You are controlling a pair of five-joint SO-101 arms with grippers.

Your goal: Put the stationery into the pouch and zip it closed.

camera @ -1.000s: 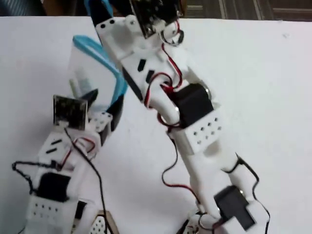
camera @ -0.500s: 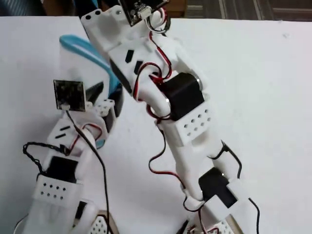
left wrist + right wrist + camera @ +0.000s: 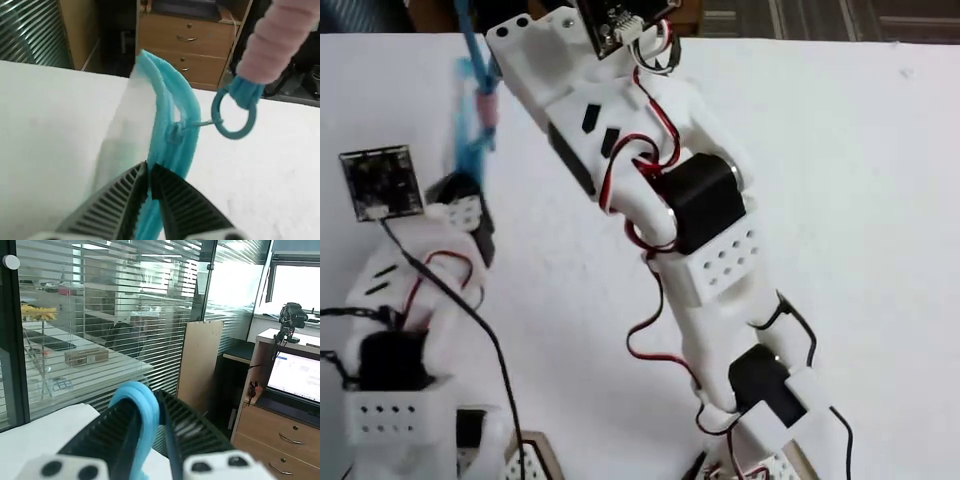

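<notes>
Pouch [image 3: 470,130], blue-rimmed, upper left of the high view, held upright on edge: left gripper [image 3: 149,169] clamped shut on one end of the rim, right gripper [image 3: 149,407] pinched on the blue strap tied to the ring pull, seemingly to tension the zip; ring pull [image 3: 233,116] held by that strap.

White table [image 3: 880,200] underneath. Past its far edge there's a wooden drawer unit [image 3: 185,45] with metal handles on the drawer fronts. Lit screen [image 3: 297,377] sits on a wooden top above drawers. Plywood board [image 3: 200,365] stands upright near it, against the glass. Small camera on a stand [image 3: 291,315] is on a white ledge under the window. Slatted blinds [image 3: 100,300] cover the glass partition. Through them I see a desk with a tan box [image 3: 86,356]. Yellow flowers [image 3: 37,312] off to one side.
</notes>
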